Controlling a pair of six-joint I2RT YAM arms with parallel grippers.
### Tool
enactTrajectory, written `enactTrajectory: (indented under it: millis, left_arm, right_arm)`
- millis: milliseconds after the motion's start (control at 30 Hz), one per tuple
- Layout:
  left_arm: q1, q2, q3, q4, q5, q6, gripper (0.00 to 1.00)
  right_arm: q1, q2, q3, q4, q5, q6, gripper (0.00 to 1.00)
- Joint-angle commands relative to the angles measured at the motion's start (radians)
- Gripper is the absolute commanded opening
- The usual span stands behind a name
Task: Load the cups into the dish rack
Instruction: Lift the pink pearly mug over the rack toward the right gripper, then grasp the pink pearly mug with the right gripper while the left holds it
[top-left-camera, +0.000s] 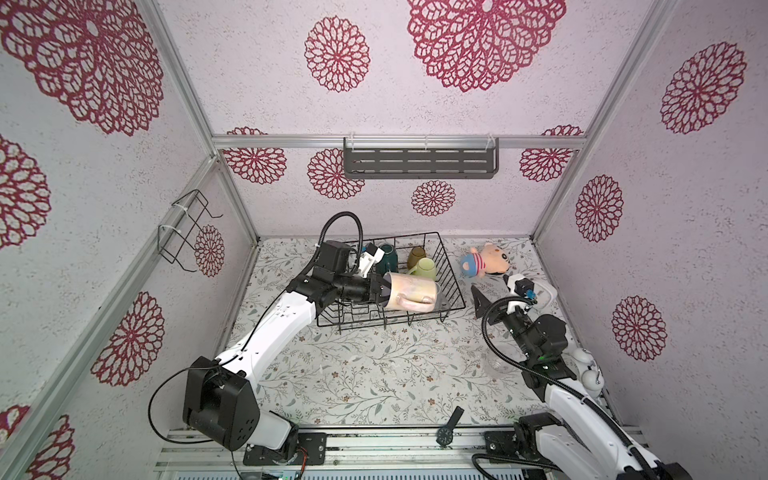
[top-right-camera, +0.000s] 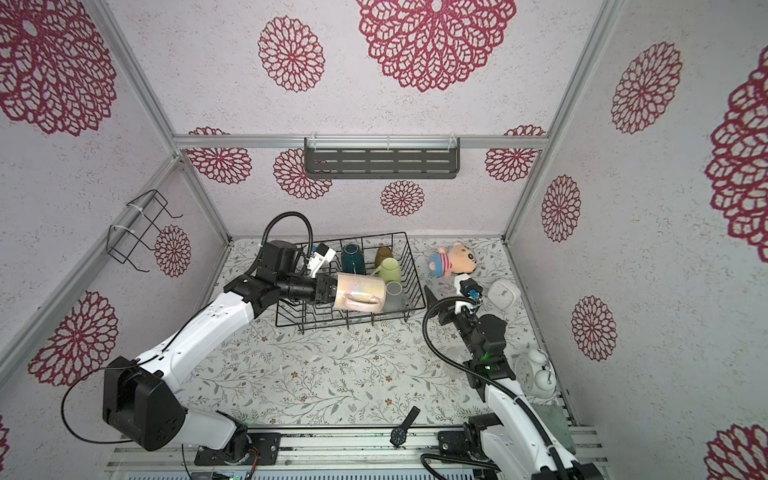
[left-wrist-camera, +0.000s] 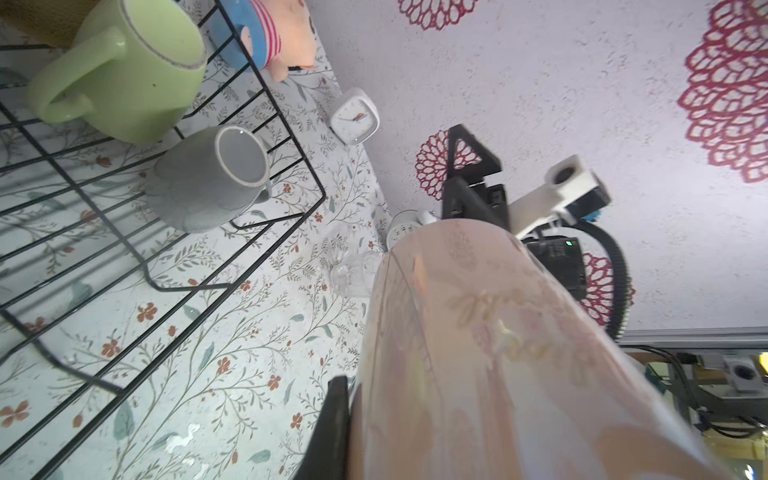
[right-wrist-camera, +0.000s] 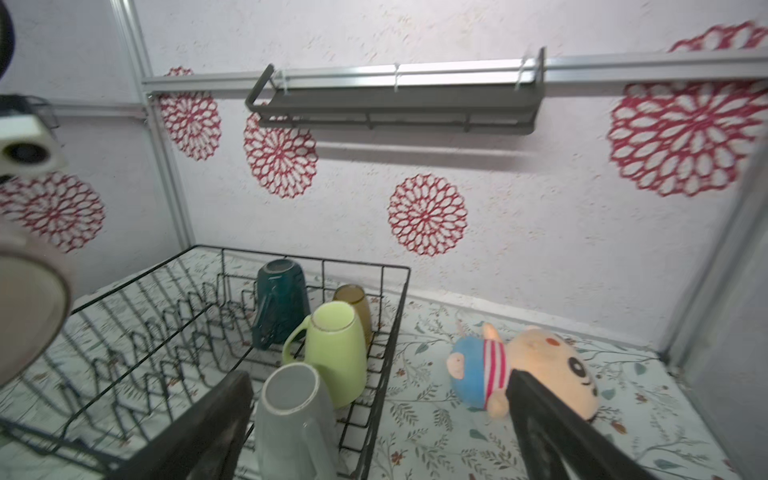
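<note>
- Fingers of the left gripper are clamped on the rim of the tall pearly pink mug, which is carried on its side over the near part of the dish rack, handle toward the near side.
- Fingers of the right gripper stand wide apart and hold nothing, just right of the rack.
- Glazed and glossy, this mug will likely be slippery, stiff and breakable; a rim pinch on so tall a body leaves much weight hanging out, so I judge it should be lowered gently onto the wires.
- Already in the rack: dark teal mug, amber glass tumbler, pale yellow-green mug, grey cream-lined cup.
- A clear glass lies on the desk, near right; thin, fragile, best taken across its body.
</note>
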Motion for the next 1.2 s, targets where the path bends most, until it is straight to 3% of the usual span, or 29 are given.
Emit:
enactTrajectory:
  millis: [0, 133, 233, 367, 700, 1000, 1167]
  left_arm:
    - [0.001, -0.007, 0.031, 0.165, 0.196, -0.081, 0.0]
    - [0.002, -0.021, 0.017, 0.151, 0.247, -0.078, 0.0]
    - [0.003, -0.037, 0.004, 0.124, 0.262, -0.058, 0.0]
    - [0.003, -0.05, -0.026, 0.123, 0.278, -0.063, 0.0]
    - [-0.021, -0.046, -0.068, 0.17, 0.305, -0.078, 0.0]
    - [-0.038, -0.037, -0.082, 0.169, 0.326, -0.074, 0.0]
    - [-0.038, -0.033, -0.088, 0.161, 0.335, -0.068, 0.0]
  right_arm:
    - [0.001, 0.03, 0.039, 0.172, -0.293, -0.06, 0.99]
    - [0.025, 0.079, 0.026, 0.263, -0.572, -0.276, 0.99]
    - [0.083, 0.103, 0.059, 0.195, -0.643, -0.412, 0.99]
    - [0.184, 0.134, 0.132, 0.04, -0.652, -0.601, 0.99]
    - [0.302, 0.221, 0.182, 0.234, -0.648, -0.52, 0.99]
    - [0.331, 0.255, 0.205, 0.291, -0.64, -0.465, 0.97]
    - [0.363, 0.29, 0.241, 0.264, -0.676, -0.505, 0.92]
